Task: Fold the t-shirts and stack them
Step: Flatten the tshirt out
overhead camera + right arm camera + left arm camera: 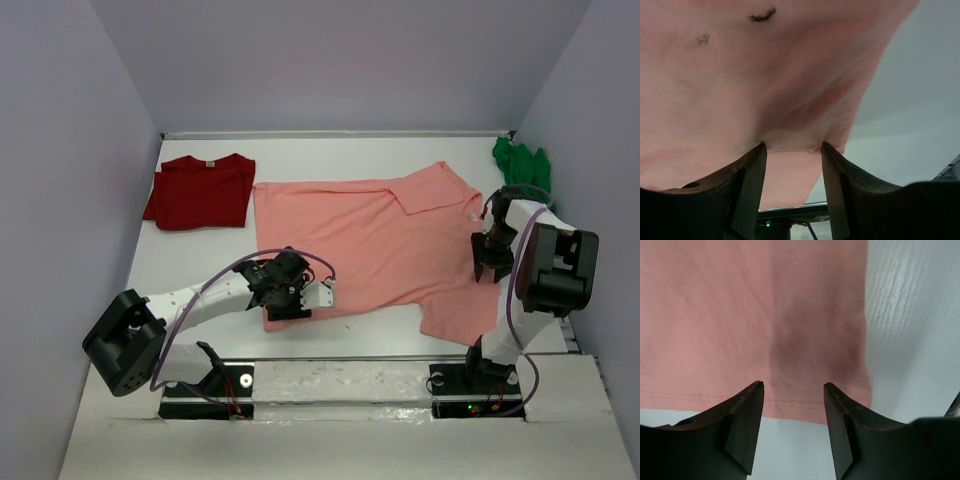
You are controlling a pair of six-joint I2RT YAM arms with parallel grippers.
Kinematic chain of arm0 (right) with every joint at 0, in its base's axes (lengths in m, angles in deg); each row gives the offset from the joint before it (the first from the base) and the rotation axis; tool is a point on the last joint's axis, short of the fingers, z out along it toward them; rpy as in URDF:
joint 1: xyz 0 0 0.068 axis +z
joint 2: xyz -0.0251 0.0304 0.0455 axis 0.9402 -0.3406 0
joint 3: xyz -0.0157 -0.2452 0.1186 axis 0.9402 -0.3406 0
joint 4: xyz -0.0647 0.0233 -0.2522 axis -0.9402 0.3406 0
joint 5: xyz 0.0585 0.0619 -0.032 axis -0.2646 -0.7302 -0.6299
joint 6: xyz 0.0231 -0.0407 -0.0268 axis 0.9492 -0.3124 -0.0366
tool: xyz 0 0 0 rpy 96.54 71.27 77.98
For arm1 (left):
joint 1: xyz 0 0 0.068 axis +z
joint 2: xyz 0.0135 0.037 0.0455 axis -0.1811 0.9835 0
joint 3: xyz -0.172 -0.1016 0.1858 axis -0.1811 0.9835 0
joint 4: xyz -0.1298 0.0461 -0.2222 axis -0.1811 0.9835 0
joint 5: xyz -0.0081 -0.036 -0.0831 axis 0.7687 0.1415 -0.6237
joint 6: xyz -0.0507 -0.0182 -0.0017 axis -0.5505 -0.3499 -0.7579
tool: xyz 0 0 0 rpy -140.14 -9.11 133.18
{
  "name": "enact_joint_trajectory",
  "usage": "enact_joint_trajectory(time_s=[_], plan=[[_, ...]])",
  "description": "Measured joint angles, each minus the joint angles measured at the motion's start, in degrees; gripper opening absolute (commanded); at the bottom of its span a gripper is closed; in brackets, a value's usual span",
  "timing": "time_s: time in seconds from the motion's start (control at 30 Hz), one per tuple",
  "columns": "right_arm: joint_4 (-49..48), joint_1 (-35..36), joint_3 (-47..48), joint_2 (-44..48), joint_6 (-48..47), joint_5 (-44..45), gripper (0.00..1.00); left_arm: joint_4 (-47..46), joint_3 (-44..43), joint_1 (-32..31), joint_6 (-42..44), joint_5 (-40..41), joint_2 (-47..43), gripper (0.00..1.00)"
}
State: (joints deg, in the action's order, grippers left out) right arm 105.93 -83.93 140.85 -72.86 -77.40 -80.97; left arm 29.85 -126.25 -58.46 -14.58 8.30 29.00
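Note:
The salmon-pink t-shirt [370,240] lies spread flat across the middle of the table. My left gripper [288,308] is open just over its near-left hem corner; in the left wrist view the gripper [792,385] frames the stitched hem of the pink cloth [740,315]. My right gripper [492,270] is open at the shirt's right side, and in the right wrist view the gripper [793,145] has a raised edge of the pink cloth [740,75] spanning between its tips. The dark red t-shirt [200,190] lies folded at the back left. The bright green t-shirt [520,162] is bunched at the back right.
The white table [200,260] is enclosed by grey walls on the left, back and right. Both arm bases sit on the near edge. A cable loops over the left arm.

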Motion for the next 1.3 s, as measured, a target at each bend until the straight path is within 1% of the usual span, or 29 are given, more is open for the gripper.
enact_joint_trajectory(time_s=[0.03,0.1,0.13,0.17,0.2,0.27,0.33,0.67,0.83,1.17,1.3], plan=[[-0.2,0.0,0.0,-1.0,0.0,-0.3,0.49,0.0,0.0,0.0,0.0,0.0,0.0,0.61],[-0.9,0.0,0.1,-2.8,0.0,-0.9,0.38,-0.1,0.0,0.0,0.0,0.0,0.0,0.61],[-0.7,0.0,0.7,-3.9,0.1,-1.2,0.23,0.0,0.0,0.0,0.0,0.0,0.0,0.61],[-0.3,0.0,1.2,-4.4,-0.1,-1.6,0.18,-0.1,0.0,0.0,0.0,0.0,0.0,0.61],[-0.1,0.0,1.4,-4.7,0.1,-1.7,0.09,0.0,0.0,0.0,0.0,0.0,0.0,0.61],[0.0,0.0,1.5,-4.8,0.2,-2.0,0.04,0.0,0.0,0.0,0.0,0.0,0.0,0.61],[0.0,0.0,1.5,-4.8,0.0,-1.9,0.02,0.0,0.0,0.0,0.1,0.1,0.0,0.61],[0.4,0.0,1.4,-4.4,-1.2,-1.9,0.00,0.3,-0.1,0.0,0.2,0.2,0.0,0.60],[0.8,0.0,1.6,-4.2,-1.7,-2.1,0.00,1.5,0.0,0.0,0.6,-0.7,0.0,0.63],[0.7,0.0,3.1,-3.5,-2.3,-2.9,0.00,6.7,0.9,-0.5,3.3,0.3,-0.4,0.66],[0.6,0.0,3.2,-3.5,-2.3,-3.3,0.00,9.8,0.8,-0.9,3.7,-0.8,-3.8,0.70]])
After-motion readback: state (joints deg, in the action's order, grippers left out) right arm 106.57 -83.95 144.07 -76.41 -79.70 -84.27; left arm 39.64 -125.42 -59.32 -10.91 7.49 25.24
